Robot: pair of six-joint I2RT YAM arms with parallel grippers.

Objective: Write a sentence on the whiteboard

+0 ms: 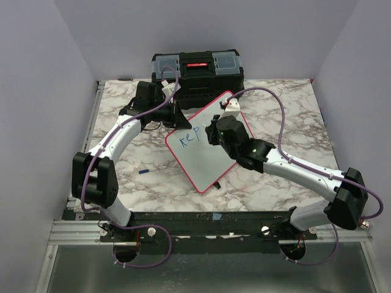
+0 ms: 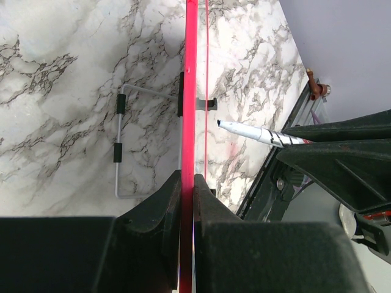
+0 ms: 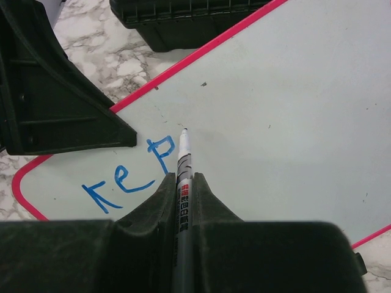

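The whiteboard (image 1: 201, 162) with a thin red rim lies tilted on the marble table. Blue letters reading "kep" (image 1: 188, 138) stand near its upper left corner and also show in the right wrist view (image 3: 131, 171); the rest of the sentence does not show. My left gripper (image 1: 173, 113) is shut on the board's red rim (image 2: 190, 91) at its far left edge. My right gripper (image 1: 211, 130) is shut on a grey-white marker (image 3: 183, 160). The marker's tip is on or just above the board, right of the "p". The marker also shows in the left wrist view (image 2: 263, 133).
A black toolbox (image 1: 197, 70) with clear lid compartments stands just behind the board. A small blue marker cap (image 1: 144, 171) lies on the table left of the board. A wire stand (image 2: 119, 146) shows behind the board. The left gripper's body (image 3: 49, 91) is close to the writing.
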